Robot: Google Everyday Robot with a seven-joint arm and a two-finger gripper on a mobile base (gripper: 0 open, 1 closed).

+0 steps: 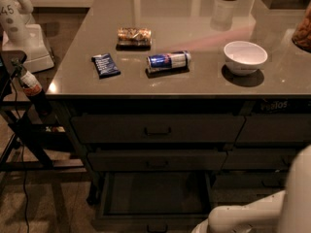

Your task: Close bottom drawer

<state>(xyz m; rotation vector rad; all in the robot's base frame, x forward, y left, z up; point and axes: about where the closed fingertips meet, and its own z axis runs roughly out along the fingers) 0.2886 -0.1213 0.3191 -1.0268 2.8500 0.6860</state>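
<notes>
The bottom drawer [155, 194] is the lowest of the wide left stack and stands pulled out, its dark inside open to view and its front edge at the bottom of the camera view. The two drawers above it [156, 128] are shut. My white arm [252, 211] comes in at the bottom right, beside the open drawer's right side. The gripper itself is below the frame's edge and out of view.
On the counter [194, 76] lie a blue can [168, 60], a dark blue packet [105, 64], a snack bar [134, 34] and a white bowl [245, 56]. A narrower drawer stack [274, 130] is at the right. A black frame with a bottle [30, 85] stands at the left.
</notes>
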